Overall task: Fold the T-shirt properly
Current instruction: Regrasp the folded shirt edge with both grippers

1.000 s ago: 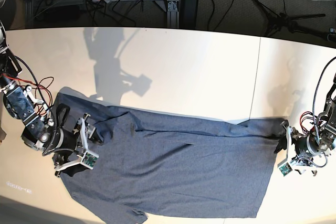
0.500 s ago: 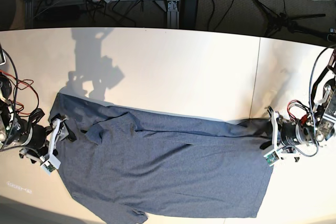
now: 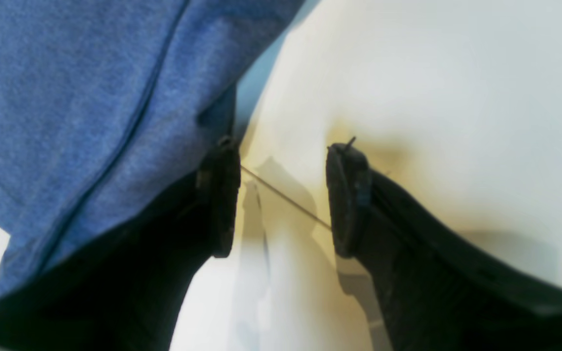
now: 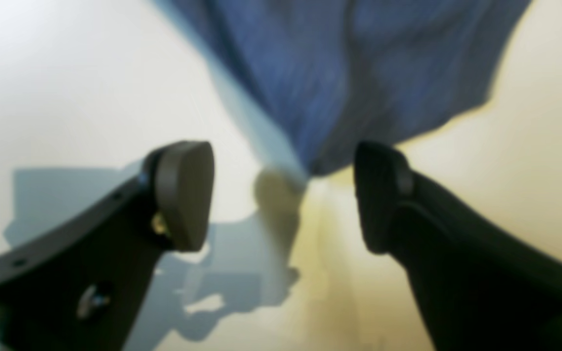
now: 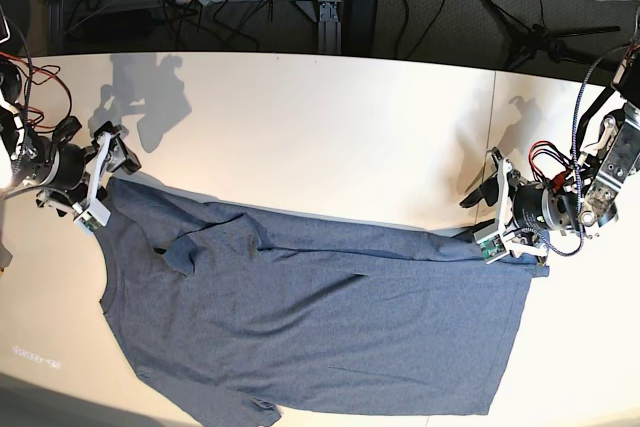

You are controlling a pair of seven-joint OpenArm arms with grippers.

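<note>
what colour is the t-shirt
Plain heathered blue-grey T-shirt, no lettering visible; best seen in the base view.

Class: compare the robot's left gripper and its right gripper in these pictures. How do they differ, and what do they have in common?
The left gripper stands at the T-shirt's hem end, one finger against the cloth's edge; the right gripper is at the sleeve end, with a corner of cloth ahead of it. The right's jaws gape wider than the left's. Both are open, low over the table, holding nothing.
</note>
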